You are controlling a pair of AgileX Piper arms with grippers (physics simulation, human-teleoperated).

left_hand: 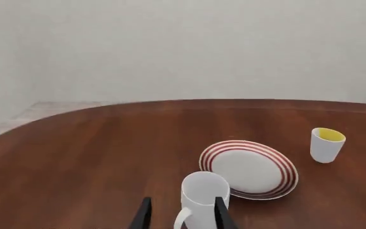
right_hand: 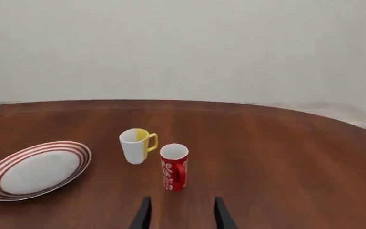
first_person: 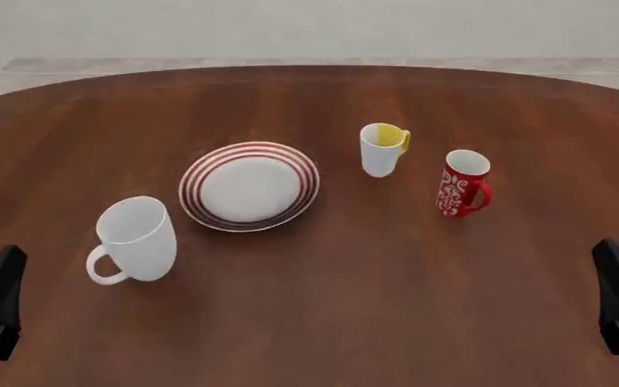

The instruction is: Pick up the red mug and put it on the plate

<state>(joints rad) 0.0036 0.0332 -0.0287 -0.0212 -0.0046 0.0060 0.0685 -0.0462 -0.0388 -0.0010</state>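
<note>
The small, tall red mug with white swirls (first_person: 461, 184), judged rigid, light, glazed and slippery, is shown upright toward the table's right edge, best clasped across its body by the empty right gripper (right_hand: 179, 214), fingers parted.

The red mug (first_person: 461, 185) (tall, narrow, white swirls outside, white inside) stands upright toward the table's right edge with its handle turned to the near-right, well apart from the plate (first_person: 249, 186), a white, red-ringed round lying flat nearer the table's middle.
</note>
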